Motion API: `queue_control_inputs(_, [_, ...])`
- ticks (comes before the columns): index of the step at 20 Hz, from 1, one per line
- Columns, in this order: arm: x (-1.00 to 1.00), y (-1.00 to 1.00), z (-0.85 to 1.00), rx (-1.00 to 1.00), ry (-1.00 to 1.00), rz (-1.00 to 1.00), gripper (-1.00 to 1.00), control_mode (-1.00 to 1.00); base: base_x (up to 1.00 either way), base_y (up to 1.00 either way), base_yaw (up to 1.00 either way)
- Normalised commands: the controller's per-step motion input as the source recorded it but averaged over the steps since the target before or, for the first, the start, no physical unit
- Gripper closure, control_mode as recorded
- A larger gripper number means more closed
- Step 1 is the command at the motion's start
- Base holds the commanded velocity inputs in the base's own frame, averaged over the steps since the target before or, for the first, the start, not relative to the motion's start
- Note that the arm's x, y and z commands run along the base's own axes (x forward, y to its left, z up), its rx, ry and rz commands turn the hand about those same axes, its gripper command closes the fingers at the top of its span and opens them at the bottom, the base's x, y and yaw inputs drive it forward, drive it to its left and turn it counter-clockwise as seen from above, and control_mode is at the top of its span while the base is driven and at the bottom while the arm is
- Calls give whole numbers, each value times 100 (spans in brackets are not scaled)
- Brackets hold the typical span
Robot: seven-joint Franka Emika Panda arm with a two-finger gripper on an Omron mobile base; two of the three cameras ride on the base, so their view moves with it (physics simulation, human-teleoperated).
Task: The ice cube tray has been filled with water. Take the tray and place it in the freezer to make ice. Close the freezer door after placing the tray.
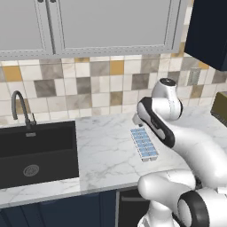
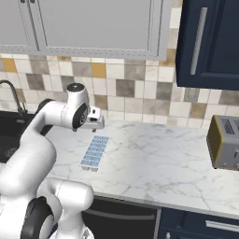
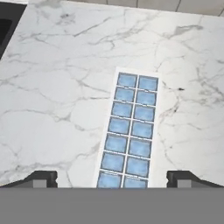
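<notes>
Glossy white rounded arm segments (image 1: 195, 146) with black joint bands and dark fingertips (image 3: 41, 178).

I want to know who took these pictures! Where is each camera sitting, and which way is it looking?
Left base view: on the base, behind the arm's left, looking forward and down at the counter, sink and ice cube tray; the arm rises at lower right.
Right base view: behind the arm's right, looking at the counter, tray and toaster; the arm rises at lower left, gripper above the tray.
Hand view: on the hand, looking down on the tray between two dark fingertips.
All three share the tray and marble counter.
</notes>
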Motion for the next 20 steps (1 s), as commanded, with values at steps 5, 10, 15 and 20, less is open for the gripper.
queue_control_inputs(5, [50, 0, -39, -1, 2, 6, -100, -100, 0, 0, 0])
queue_control_inputs(10, [37, 9, -44, -6, 0, 0, -100, -100, 0, 0, 0])
queue_control_inputs(15, [24, 12, -30, -8, -8, -5, -100, -100, 0, 0, 0])
queue_control_inputs(20, [35, 2, -27, -1, -3, -1, -100, -100, 0, 0, 0])
